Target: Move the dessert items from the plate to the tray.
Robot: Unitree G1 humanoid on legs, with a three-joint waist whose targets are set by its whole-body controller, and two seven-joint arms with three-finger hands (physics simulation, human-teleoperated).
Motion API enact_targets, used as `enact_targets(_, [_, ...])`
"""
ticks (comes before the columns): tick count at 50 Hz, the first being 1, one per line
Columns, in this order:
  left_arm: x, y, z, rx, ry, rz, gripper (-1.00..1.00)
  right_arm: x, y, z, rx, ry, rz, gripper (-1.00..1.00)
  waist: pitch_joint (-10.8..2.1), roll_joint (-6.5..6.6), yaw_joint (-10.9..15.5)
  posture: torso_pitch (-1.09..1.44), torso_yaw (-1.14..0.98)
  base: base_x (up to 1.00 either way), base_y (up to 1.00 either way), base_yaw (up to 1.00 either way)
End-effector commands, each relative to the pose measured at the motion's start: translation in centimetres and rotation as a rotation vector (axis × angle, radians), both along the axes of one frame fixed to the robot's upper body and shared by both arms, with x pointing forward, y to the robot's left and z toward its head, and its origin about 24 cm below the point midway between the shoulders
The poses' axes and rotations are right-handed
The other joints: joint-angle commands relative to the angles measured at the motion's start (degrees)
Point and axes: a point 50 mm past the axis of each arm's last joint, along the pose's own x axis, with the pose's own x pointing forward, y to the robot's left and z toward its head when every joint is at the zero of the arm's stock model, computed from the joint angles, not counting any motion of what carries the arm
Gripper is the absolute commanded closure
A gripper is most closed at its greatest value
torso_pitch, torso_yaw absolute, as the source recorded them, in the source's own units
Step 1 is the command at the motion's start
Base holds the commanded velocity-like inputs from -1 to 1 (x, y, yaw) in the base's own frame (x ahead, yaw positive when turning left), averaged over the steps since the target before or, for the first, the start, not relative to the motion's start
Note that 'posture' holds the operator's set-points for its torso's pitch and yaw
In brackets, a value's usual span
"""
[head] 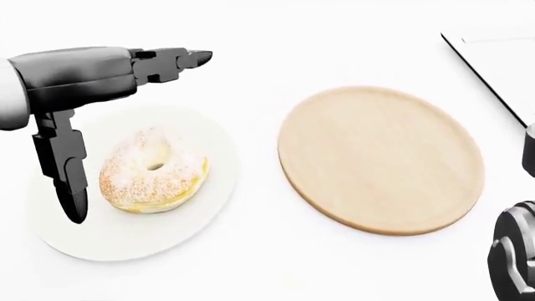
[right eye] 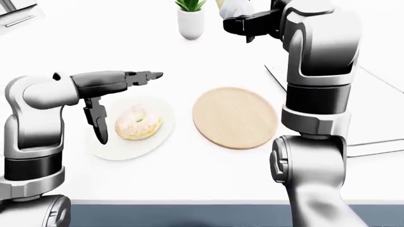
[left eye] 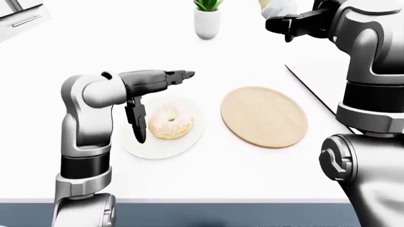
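Sugared doughnut (head: 153, 170) lies flat, hole facing up, on plate (head: 117, 241).

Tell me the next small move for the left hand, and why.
Probably lower the left hand and close its fingers on the sugared donut. Its open fingers already straddle the donut over the white plate, not gripping; the wooden tray lies bare to the right.

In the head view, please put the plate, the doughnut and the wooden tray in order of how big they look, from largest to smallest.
1. Wooden tray and plate: they look about alike, and the left hand hides part of the plate, so I do not rank them.
2. Doughnut: clearly smallest.
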Motion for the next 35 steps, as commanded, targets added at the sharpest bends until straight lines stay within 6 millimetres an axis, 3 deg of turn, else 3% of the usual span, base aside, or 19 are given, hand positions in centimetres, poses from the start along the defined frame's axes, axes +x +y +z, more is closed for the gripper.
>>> enact_targets(1, [-0.5,0.1,1.7,-0.008,-0.080,0.000,-1.00,-0.8,0.0,2.2,-0.007,-0.101,0.000,1.00,-1.81,0.05,0.0,0.00,0.00,0.00,0.00,0.00])
enact_targets(35, [-0.5,-1.0,0.7,0.013,-0.046,-0.026,-1.00,-1.0,-0.5,1.8,-0.007,-0.100,-0.012,1.00,-2.05,-0.06,-0.1,0.00,0.00,0.00,0.00,0.00])
